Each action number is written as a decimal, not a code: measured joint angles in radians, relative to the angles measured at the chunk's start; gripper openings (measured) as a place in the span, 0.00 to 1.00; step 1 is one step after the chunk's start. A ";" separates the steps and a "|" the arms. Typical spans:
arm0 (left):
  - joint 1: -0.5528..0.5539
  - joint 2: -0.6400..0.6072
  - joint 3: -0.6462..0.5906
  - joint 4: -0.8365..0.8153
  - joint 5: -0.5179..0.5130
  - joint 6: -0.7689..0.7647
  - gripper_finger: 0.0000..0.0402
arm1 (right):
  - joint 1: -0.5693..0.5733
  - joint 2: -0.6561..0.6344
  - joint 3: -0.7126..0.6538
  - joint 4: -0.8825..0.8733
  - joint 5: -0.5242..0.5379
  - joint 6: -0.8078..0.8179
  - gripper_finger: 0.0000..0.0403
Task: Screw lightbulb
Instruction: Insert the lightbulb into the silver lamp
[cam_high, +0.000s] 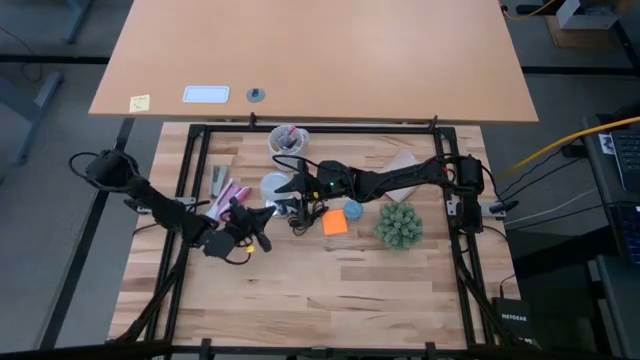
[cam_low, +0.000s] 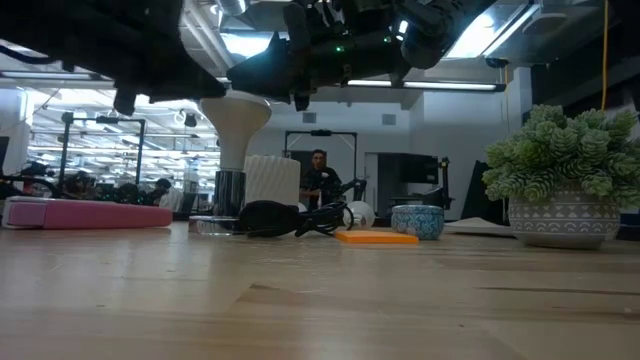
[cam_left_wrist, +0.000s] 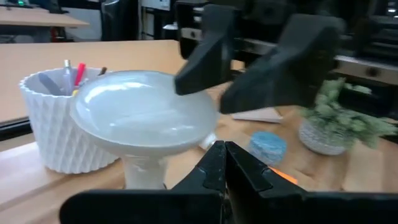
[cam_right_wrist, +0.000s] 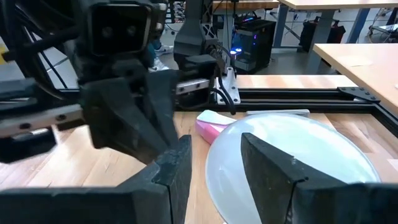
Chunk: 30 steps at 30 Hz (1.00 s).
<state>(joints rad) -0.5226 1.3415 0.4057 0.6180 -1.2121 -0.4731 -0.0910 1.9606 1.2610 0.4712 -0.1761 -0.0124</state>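
Note:
The lightbulb (cam_low: 235, 120) stands upright near the table's middle, white dome up and narrow neck down on a dark grey base (cam_low: 229, 190) beside a black cord (cam_low: 290, 218). My right gripper (cam_right_wrist: 214, 168) reaches in from the table's right, open, its fingers over the dome's (cam_right_wrist: 311, 155) right edge. My left gripper (cam_left_wrist: 224, 165) is shut and holds nothing. It hovers on the bulb's (cam_left_wrist: 143, 112) near-left side, pointing at it. From above, the bulb (cam_high: 273, 186) sits between the two grippers. My right gripper's open fingertips (cam_left_wrist: 186, 78) stand at the right rim of the bulb's dome (cam_left_wrist: 186, 118), coming level from the table's right. I cannot tell whether they touch it. The dome is wider than the gap between the fingers.
A white ribbed cup of pens (cam_high: 288, 137) stands behind the bulb. An orange sticky note (cam_high: 335, 222), a small blue bowl (cam_high: 353, 210) and a potted plant (cam_high: 398, 225) lie to its right. Pink items (cam_high: 228, 195) lie to its left.

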 joint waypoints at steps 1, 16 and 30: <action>0.010 0.005 0.000 0.001 0.000 -0.007 0.00 | 0.000 0.000 0.000 0.000 0.000 0.000 0.35; 0.006 0.016 0.000 -0.011 -0.207 -0.017 0.00 | -0.001 0.001 0.000 -0.001 0.000 0.000 0.35; 0.018 0.015 -0.001 -0.176 -0.307 -0.128 0.00 | 0.000 0.002 -0.001 -0.003 -0.029 0.000 0.35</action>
<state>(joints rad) -0.5049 1.3567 0.4046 0.4422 -1.5188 -0.6016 -0.0906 1.9625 1.2602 0.4686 -0.2047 -0.0120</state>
